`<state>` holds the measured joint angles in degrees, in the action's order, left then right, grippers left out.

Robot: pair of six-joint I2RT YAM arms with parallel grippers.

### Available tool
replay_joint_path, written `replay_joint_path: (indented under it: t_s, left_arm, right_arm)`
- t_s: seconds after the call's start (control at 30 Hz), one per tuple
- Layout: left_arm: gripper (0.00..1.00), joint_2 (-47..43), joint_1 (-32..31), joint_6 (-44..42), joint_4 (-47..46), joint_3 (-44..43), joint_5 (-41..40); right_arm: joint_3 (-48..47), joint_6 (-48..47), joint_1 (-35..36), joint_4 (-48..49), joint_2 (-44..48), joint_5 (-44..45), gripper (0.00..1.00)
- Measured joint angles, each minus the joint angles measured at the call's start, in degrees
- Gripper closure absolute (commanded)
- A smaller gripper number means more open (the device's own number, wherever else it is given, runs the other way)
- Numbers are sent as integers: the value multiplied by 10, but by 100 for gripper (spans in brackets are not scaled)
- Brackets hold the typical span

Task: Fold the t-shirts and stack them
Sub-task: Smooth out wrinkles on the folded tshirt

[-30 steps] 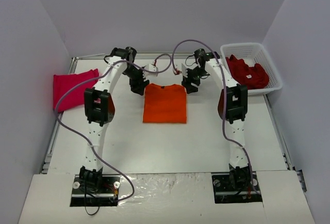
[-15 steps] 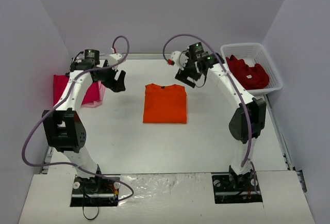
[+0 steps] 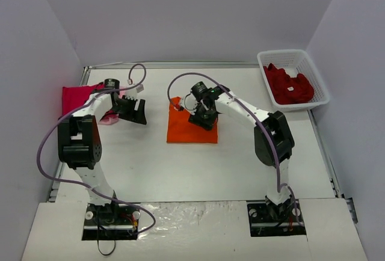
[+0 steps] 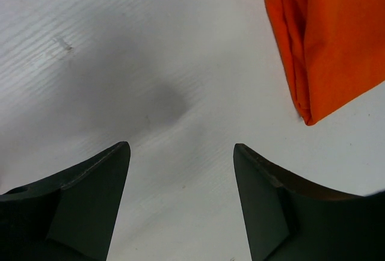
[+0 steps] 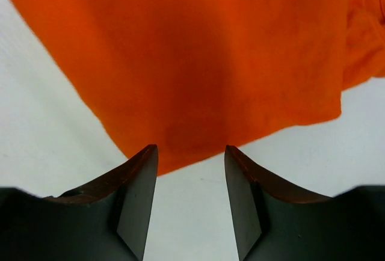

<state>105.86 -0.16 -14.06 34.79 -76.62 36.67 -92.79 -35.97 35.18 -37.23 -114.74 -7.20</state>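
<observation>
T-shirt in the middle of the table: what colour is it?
Bright orange; the t-shirt shows best in the right wrist view.

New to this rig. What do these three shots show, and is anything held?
Two robot arms bolted to a white table, each with a two-finger gripper. One camera looks down from behind them; the other two sit on the wrists, so the dark wedges are fingers. A folded orange t-shirt lies mid-table, a magenta-pink t-shirt at the left edge, dark red t-shirts in the white basket, far right. The left gripper is open over bare table; the right gripper, jaws apart, is at the orange shirt's edge. Nothing is held.
</observation>
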Motion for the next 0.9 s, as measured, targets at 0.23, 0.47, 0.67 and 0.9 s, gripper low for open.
replay_joint_path:
  t_s: [0.23, 0.47, 0.67, 0.9]
  left_arm:
    - [32, -12, 56, 24, -29, 0, 13]
    - [32, -17, 59, 24, -31, 2, 19]
    - [32, -31, 59, 23, -31, 3, 21]
    - [32, -44, 59, 23, -31, 5, 28]
  right_arm:
    - [-40, 17, 80, -2, -9, 3, 100]
    - [-58, 21, 82, 10, -75, 4, 100]
    - [-58, 23, 75, 13, -116, 7, 100]
    - [-49, 23, 70, 23, -112, 10, 100]
